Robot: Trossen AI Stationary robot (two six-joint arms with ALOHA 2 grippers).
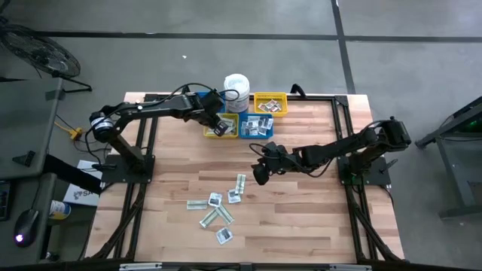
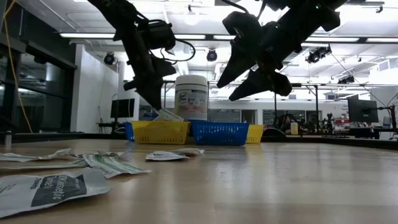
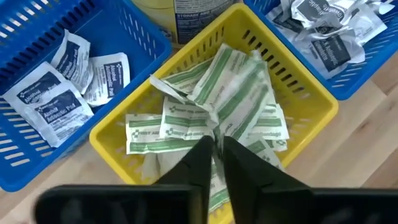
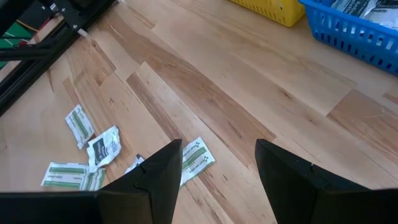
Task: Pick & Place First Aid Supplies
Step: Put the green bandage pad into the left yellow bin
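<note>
the left gripper (image 3: pixel 217 149) is hanging over the yellow bin (image 3: pixel 118 152), pinching a green-striped packet (image 3: pixel 214 186) whose held end is hiding behind the fingers. the right gripper (image 4: pixel 217 165) is hovering part open and empty over bare desk beside the loose packets (image 1: pixel 218 211) lying near the desk's (image 1: pixel 301 218) front middle. they are looking light, thin and floppy, so taking one by an edge is seeming best; several are overlapping and hard to separate.
</note>
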